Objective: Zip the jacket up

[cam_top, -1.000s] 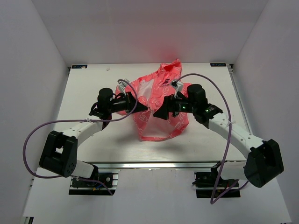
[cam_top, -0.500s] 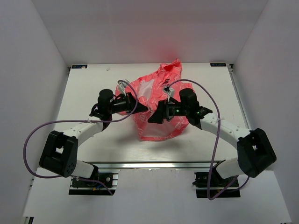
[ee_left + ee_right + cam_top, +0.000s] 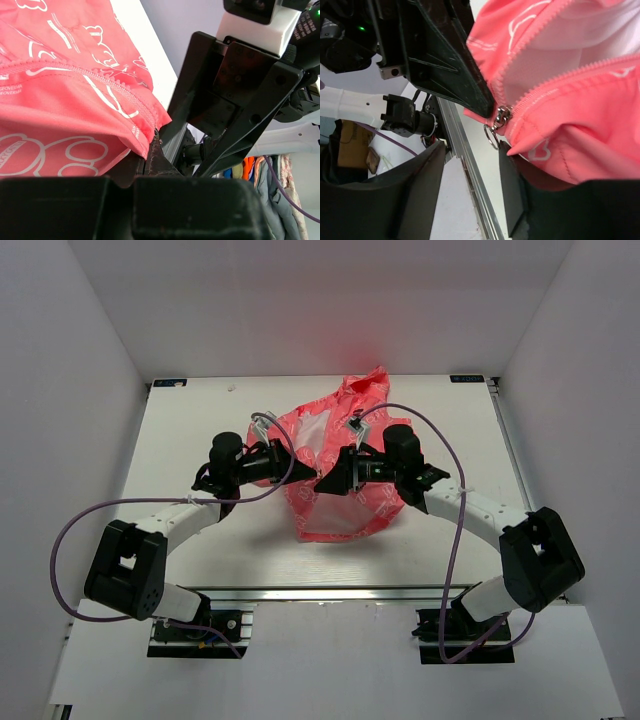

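The coral-pink jacket [image 3: 345,520] lies crumpled mid-table, its front open and white lining showing. My left gripper [image 3: 309,476] is shut on the jacket's bottom hem beside the zipper teeth; in the left wrist view [image 3: 150,152] the pink fabric [image 3: 65,115] is pinched between the jaws. My right gripper [image 3: 323,487] is open, tip to tip with the left one. In the right wrist view the metal zipper slider with its ring pull [image 3: 496,125] hangs at the bottom of the zipper, just past my open right gripper [image 3: 470,150] and touching the tip of one finger [image 3: 512,190].
The white table [image 3: 200,420] ends at an aluminium rail [image 3: 330,592] along the near edge, also seen in the right wrist view [image 3: 470,180]. White walls enclose three sides. Purple cables [image 3: 455,530] loop off both arms.
My right arm has swung left and its gripper has closed in on the zipper bottom, next to the left gripper. The left arm and jacket have stayed put.
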Robot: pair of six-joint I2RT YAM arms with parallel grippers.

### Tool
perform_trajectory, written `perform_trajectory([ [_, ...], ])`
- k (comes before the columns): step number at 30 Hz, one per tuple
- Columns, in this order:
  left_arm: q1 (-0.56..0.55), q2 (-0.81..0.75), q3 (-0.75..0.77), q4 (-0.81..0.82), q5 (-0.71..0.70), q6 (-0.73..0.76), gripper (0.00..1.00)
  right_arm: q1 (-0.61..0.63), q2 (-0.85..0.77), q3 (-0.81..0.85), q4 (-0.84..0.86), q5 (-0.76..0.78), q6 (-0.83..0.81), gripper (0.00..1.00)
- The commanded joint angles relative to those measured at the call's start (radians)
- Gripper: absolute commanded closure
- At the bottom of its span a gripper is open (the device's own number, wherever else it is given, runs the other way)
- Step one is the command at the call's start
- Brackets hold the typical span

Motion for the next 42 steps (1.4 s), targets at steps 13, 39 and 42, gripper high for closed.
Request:
perform_trajectory([
  [13, -0.006, -0.007, 0.002, 0.027, 0.016, 0.012, 1.0, 0.003, 0.014, 0.055, 0.036, 0.024, 0.005, 0.53],
  [39, -0.016, -0.03, 0.016, -0.127, -0.01, 0.095, 1.0, 0.018, -0.06, 0.037, 0.088, 0.122, -0.011, 1.0],
  [42, -0.016, -0.033, 0.017, -0.146, -0.004, 0.109, 1.0, 0.018, -0.074, 0.04, 0.077, 0.18, -0.012, 1.0],
])
